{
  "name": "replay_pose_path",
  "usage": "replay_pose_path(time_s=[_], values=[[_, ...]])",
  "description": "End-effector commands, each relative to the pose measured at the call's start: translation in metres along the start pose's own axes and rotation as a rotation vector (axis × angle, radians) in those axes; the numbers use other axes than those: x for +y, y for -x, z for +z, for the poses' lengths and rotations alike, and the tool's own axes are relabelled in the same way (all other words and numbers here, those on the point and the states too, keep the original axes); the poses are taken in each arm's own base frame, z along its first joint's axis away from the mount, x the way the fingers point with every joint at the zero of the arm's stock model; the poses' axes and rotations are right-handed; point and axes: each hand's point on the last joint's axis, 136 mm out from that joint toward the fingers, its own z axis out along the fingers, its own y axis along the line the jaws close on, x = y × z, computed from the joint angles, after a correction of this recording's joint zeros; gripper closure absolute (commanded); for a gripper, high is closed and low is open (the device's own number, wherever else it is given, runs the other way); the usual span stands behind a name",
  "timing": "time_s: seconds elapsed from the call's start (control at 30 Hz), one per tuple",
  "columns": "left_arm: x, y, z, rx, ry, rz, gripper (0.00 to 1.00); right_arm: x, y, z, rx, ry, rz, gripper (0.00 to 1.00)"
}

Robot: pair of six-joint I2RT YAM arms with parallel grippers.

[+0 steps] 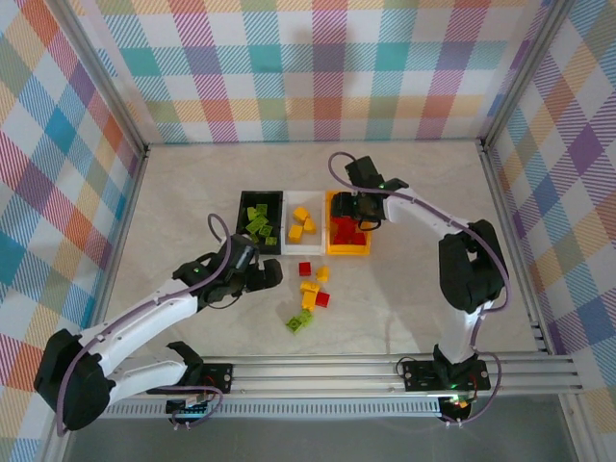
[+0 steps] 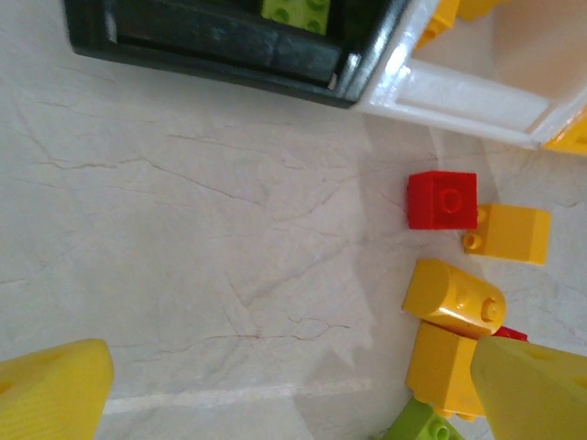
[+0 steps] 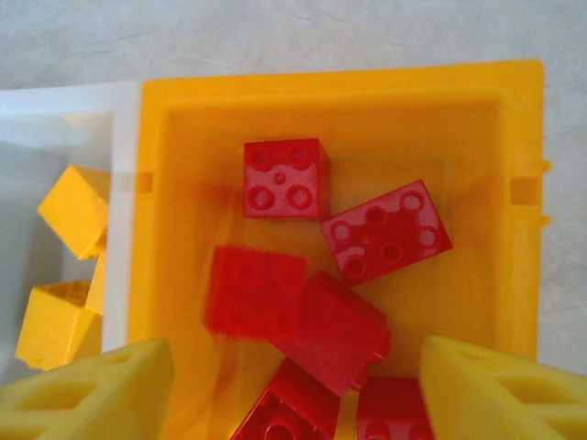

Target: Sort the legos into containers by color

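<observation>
**A:** Why is the right tool (image 3: 293,353) parked where it is?

**B:** It hangs straight over the orange-yellow container (image 3: 330,101), fingers (image 3: 92,394) spread apart and nothing pinched between them. I read that as a drop-off pose. The red legos (image 3: 385,229) lie directly beneath it in a jumble, some studs-up and some tipped on a side. One looks blurred, so I cannot tell how it is lying.

**A:** And the neighbouring containers?

**B:** Just to one side of that tool is the white container (image 3: 55,105) with the yellow legos (image 3: 73,206). Beyond it, farther from the tool, is the black container (image 1: 244,207) with the green legos (image 1: 258,223). So each colour has its own home, and the three stand side by side, touching.

**A:** What about the left tool (image 2: 292,353)?

**B:** It is as wide as it goes and carries nothing. It hovers low over bare worktop (image 2: 183,229), with the black container's wall just past its fingertips.

**A:** Why there?

**B:** My guess is that it is lining up on the loose legos (image 2: 454,298). They sit off to the side nearer the right arm, close by one finger rather than between the two.

**A:** How do they look?

**B:** They are small, glossy, studded bricks. There is a red brick (image 2: 442,199) with no studs showing, several yellow ones bunched together, and a lime-green one at the near edge. Some touch one another, so singling one out probably calls for a careful approach.
</observation>
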Motion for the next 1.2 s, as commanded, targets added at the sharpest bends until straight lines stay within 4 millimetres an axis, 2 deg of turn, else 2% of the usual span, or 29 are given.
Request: replay_pose_path(time_s=[0.0,0.13,0.2,0.3,0.4,0.53,0.6,0.7,0.93,1.07,1.17], values=[[-0.021,-0.005,0.005,0.02,-0.057,0.074,0.0,0.017,0.017,-0.037,-0.059,0.083,-0.015,0.23],[-0.039,-0.01,0.021,0.047,-0.068,0.126,0.01,0.019,0.005,-0.06,-0.094,0.141,-0.008,0.21],[-0.05,-0.008,0.034,0.057,-0.076,0.134,0.06,0.016,-0.006,-0.067,-0.097,0.157,-0.002,0.21],[-0.066,-0.001,0.055,0.06,-0.088,0.139,0.15,0.009,-0.021,-0.077,-0.104,0.169,0.012,0.21],[-0.083,0.012,0.073,0.036,-0.099,0.155,0.17,0.003,-0.033,-0.084,-0.109,0.177,0.024,0.21],[-0.093,0.022,0.093,0.044,-0.061,0.184,0.17,-0.003,-0.044,-0.096,-0.124,0.183,0.034,0.21],[-0.091,0.022,0.103,0.059,-0.022,0.204,0.2,-0.006,-0.047,-0.1,-0.133,0.182,0.037,0.21],[-0.08,0.016,0.114,0.103,0.065,0.227,0.28,-0.01,-0.049,-0.106,-0.151,0.172,0.039,0.21],[-0.059,-0.006,0.125,0.155,0.159,0.255,0.39,-0.013,-0.051,-0.115,-0.179,0.18,0.048,0.2],[-0.051,-0.015,0.126,0.167,0.184,0.252,0.58,-0.014,-0.052,-0.118,-0.187,0.184,0.054,0.2],[-0.051,-0.015,0.118,0.146,0.18,0.247,0.66,-0.015,-0.053,-0.12,-0.192,0.182,0.06,0.2]])
